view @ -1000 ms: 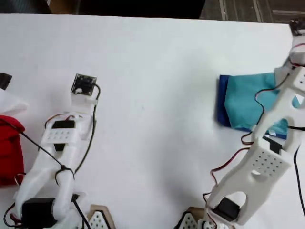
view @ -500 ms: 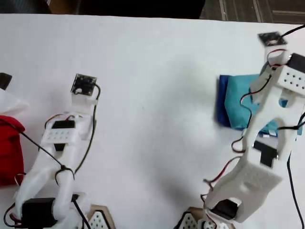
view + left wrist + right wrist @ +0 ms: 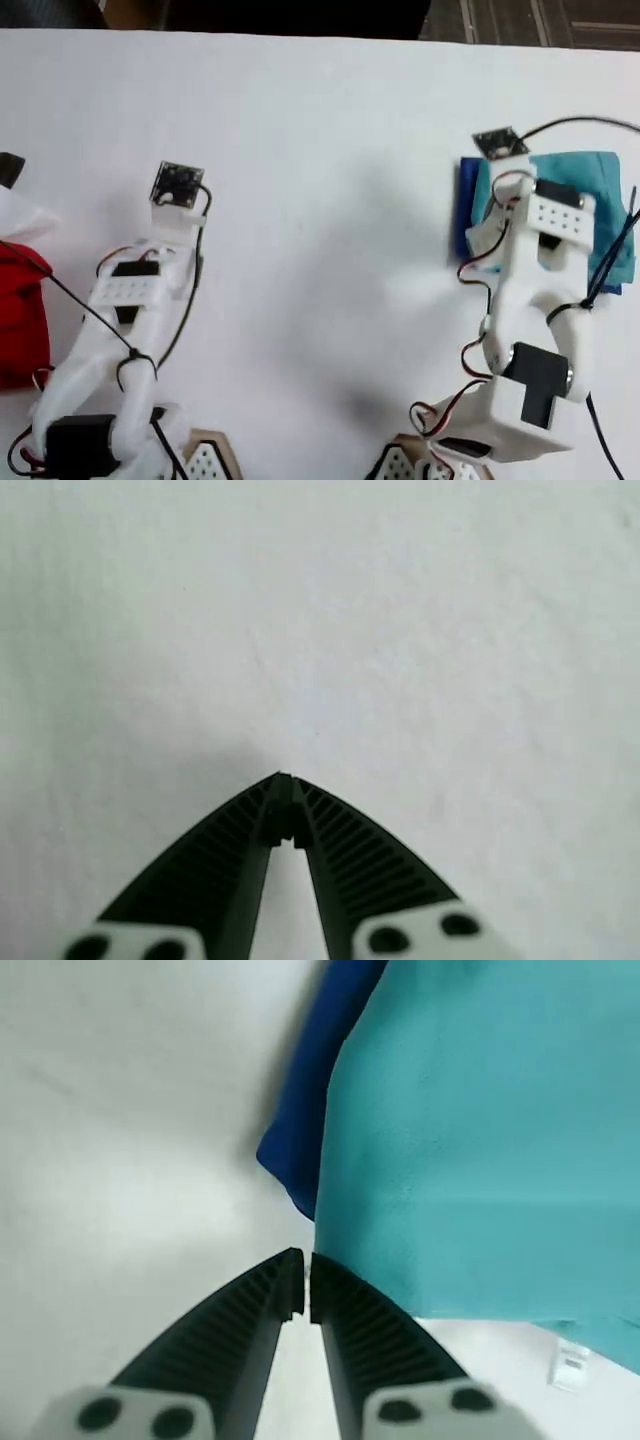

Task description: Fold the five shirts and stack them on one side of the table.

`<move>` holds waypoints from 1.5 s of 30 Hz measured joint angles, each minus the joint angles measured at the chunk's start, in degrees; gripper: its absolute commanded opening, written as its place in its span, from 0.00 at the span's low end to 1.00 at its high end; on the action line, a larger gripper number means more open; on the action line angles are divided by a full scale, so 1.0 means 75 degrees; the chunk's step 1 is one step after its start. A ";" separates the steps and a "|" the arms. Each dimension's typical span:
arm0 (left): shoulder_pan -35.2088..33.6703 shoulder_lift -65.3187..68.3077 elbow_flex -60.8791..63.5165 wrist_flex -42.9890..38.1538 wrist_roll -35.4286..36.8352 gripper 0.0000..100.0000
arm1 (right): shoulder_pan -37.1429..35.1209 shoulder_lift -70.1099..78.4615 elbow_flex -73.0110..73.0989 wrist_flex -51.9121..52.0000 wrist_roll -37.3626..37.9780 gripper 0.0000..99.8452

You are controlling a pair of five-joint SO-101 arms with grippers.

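Since the earlier frames the right arm point(image 3: 530, 300) has been swung in from the edge of the desk point(image 3: 330, 120). It is now placed over the teal shirt point(image 3: 590, 170), and a large part of that shirt is covered by it. The left arm point(image 3: 130, 290) is found almost where it was, well apart from the teal shirt; only a very small shift is noticed.

Two arms are counted. Four pieces of cloth are counted. The teal shirt is laid folded on a blue shirt point(image 3: 467, 215), and a strip of the blue one is left visible along the edge of the teal shirt that faces the left arm. A red shirt point(image 3: 20, 320) and a white cloth point(image 3: 18, 215) are seen at the side of the desk opposite to the teal shirt, beyond the left arm. Whether the white cloth is a shirt cannot be told.

In the left wrist view the jaws of the left arm are pressed together at the tips, and nothing is held between them. In the right wrist view the jaws of the right arm are also brought together, with only a thin slit left and nothing in it; they are held over bare desk, just beside a corner of the teal shirt point(image 3: 480, 1160) and the blue shirt point(image 3: 305, 1130).
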 measured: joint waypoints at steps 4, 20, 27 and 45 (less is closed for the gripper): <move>0.0000 0.0000 0.0000 0.0000 0.0000 0.03 | -0.0270 0.0000 0.0516 -0.0328 0.0000 0.02; 0.0000 0.0000 0.0000 -0.0035 0.0000 0.03 | 0.0293 -0.1418 -0.0117 -0.0610 0.0000 0.02; 0.0000 0.0000 0.0000 -0.0035 0.0000 0.03 | 0.0457 -0.1430 0.1500 -0.2110 0.0000 0.02; 0.0000 0.0000 0.0000 -0.0117 0.0000 0.03 | -0.0070 -0.1442 0.2485 -0.2860 0.0000 0.02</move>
